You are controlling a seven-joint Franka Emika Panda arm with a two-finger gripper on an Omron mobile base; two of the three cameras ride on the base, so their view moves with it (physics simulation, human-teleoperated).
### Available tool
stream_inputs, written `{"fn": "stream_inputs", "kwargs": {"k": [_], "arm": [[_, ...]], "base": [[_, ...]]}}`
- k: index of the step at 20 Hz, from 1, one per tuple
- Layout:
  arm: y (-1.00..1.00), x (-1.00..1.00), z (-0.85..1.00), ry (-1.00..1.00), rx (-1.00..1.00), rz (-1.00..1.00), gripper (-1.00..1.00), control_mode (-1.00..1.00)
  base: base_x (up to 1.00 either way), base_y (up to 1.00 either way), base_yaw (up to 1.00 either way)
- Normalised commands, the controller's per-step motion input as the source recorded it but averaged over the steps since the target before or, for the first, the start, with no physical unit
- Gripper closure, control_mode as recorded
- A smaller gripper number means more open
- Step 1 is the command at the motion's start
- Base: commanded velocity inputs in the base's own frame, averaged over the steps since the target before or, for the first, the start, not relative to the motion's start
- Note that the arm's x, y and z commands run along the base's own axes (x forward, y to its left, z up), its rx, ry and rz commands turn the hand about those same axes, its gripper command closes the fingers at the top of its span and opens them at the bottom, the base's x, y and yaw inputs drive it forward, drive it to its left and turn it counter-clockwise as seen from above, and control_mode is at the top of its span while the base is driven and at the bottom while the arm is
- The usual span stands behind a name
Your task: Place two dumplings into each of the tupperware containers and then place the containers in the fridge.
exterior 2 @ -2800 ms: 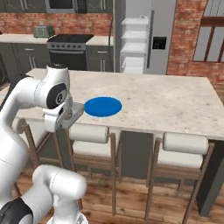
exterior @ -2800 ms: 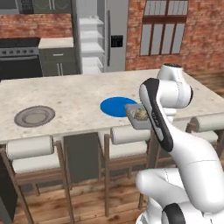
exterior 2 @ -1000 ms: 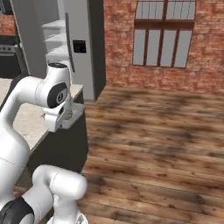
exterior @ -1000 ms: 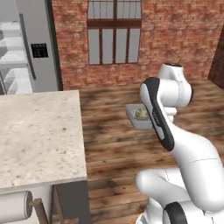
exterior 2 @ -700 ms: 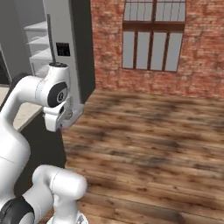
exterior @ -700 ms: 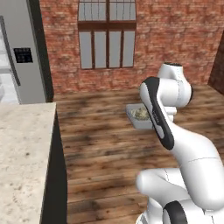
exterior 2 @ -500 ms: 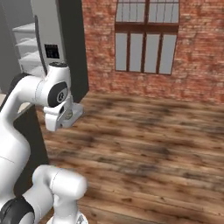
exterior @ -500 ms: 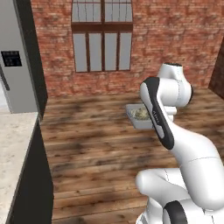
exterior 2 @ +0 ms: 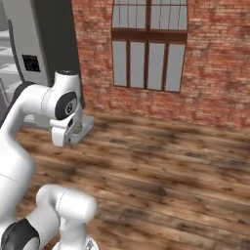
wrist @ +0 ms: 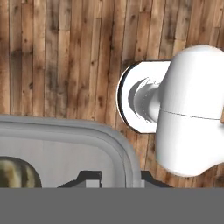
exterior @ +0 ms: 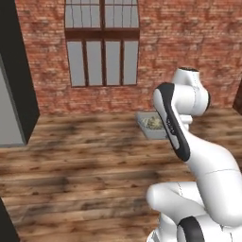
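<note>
My gripper point(wrist: 118, 180) is shut on the rim of a grey tupperware container point(wrist: 78, 135), which I carry level above the wooden floor. One tan, wrinkled dumpling point(wrist: 15, 175) lies in it at the lower left of the hand view. From the left base view the container point(exterior: 147, 128) juts out left of my forearm, with dumplings point(exterior: 154, 122) inside. The right base view has the container point(exterior 2: 86, 125) beside my hand, in front of the fridge point(exterior 2: 46, 44), whose black dispenser panel point(exterior 2: 30, 62) faces me and whose white shelves point(exterior 2: 6, 49) show at the far left.
A red brick wall with a tall window point(exterior 2: 149, 46) stands behind open wooden floor point(exterior 2: 161, 166). A dark and grey tall panel point(exterior: 12, 104) fills the left edge of the left base view.
The whole picture has swept sideways: the base has turned, the counter has left the left base view, and the brick wall and window have come in. The container stays in my grip.
</note>
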Motion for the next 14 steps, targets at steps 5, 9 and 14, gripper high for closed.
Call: {"fn": "stream_inputs", "kwargs": {"k": [5, 9, 14], "arm": [[0.0, 0.0, 0.0, 0.0, 0.0, 0.0, 1.0, 1.0], [0.0, 0.0, 0.0, 0.0, 0.0, 0.0, 1.0, 1.0], [0.0, 0.0, 0.0, 0.0, 0.0, 0.0, 1.0, 1.0]], "base": [[1.0, -0.02, 0.16], [1.0, 0.08, 0.14], [1.0, 0.08, 0.38]]}}
